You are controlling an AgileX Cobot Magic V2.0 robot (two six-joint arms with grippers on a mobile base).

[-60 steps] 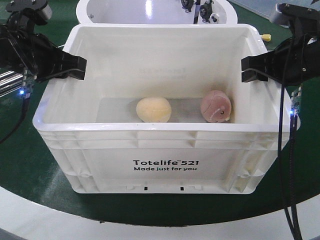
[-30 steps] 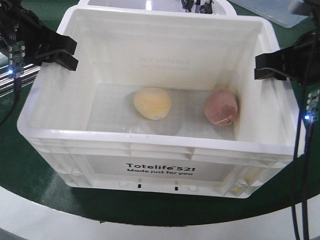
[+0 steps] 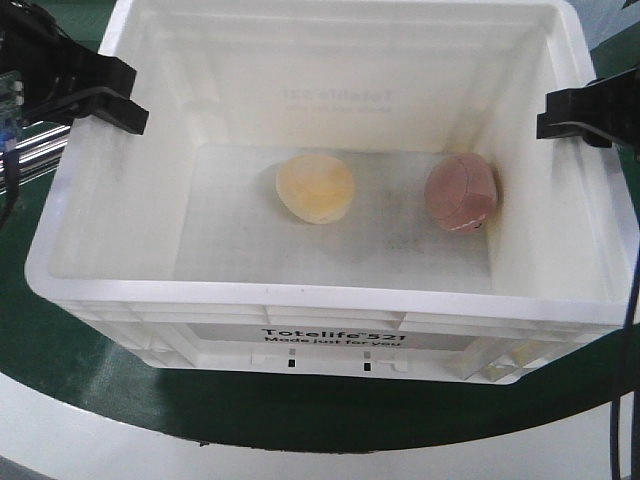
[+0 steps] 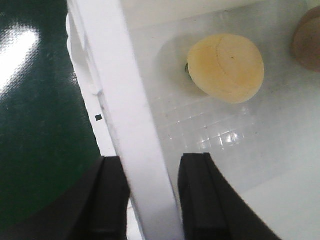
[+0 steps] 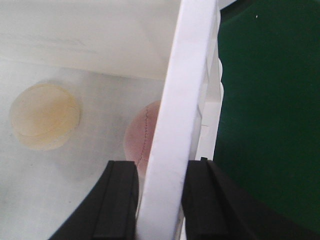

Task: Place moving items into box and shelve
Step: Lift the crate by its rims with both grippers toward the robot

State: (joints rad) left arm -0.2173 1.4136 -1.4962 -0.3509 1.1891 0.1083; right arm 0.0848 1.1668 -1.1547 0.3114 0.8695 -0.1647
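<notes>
Although the steep viewing angle squeezes it, the black Totelife print (image 3: 333,338) shows on the near wall of the white box (image 3: 330,300), with the green tabletop (image 3: 60,350) around it to the left and right. Beyond that wall both balls lie on the box floor, well apart. The cream-yellow ball (image 3: 315,188) is near the middle and the pinkish-brown ball (image 3: 461,193) is to the right, close to the right wall. Farther back, the left gripper (image 3: 128,97) straddles the left rim and the right gripper (image 3: 548,115) straddles the right rim. Each is closed down to the wall's thickness, with one black finger (image 4: 200,195) inside the box and one outside, both against the rim. Faint lettering shows through the far wall.
</notes>
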